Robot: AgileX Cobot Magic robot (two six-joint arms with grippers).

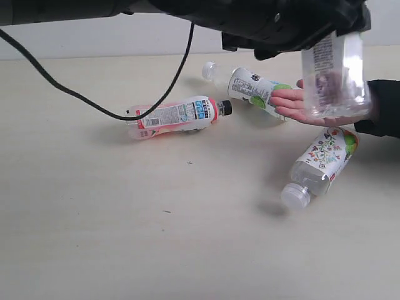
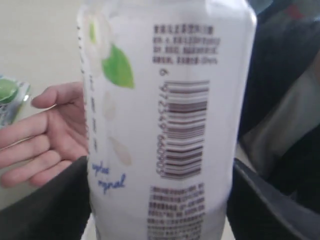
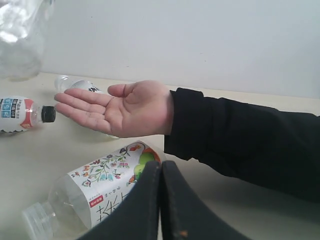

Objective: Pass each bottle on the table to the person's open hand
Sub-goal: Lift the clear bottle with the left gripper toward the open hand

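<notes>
My left gripper [image 1: 322, 34] is shut on a white-labelled bottle [image 1: 334, 75], holding it just above the person's open hand [image 1: 292, 103]. In the left wrist view the bottle [image 2: 165, 100] fills the frame between the black fingers [image 2: 55, 200], with the hand [image 2: 45, 135] beside it. On the table [image 1: 94, 219] lie three bottles: a pink-labelled one with a black cap [image 1: 178, 117], a green-accented one [image 1: 247, 86] behind the hand, and a floral one [image 1: 322, 159] below the hand. My right gripper [image 3: 161, 170] is shut on nothing, well above the table, off to the side of the floral bottle [image 3: 95, 190].
The person's black sleeve [image 1: 381, 109] comes in from the right edge. A black cable [image 1: 75, 94] hangs from the left arm over the table's back left. A pale wall [image 3: 200, 40] stands behind the table.
</notes>
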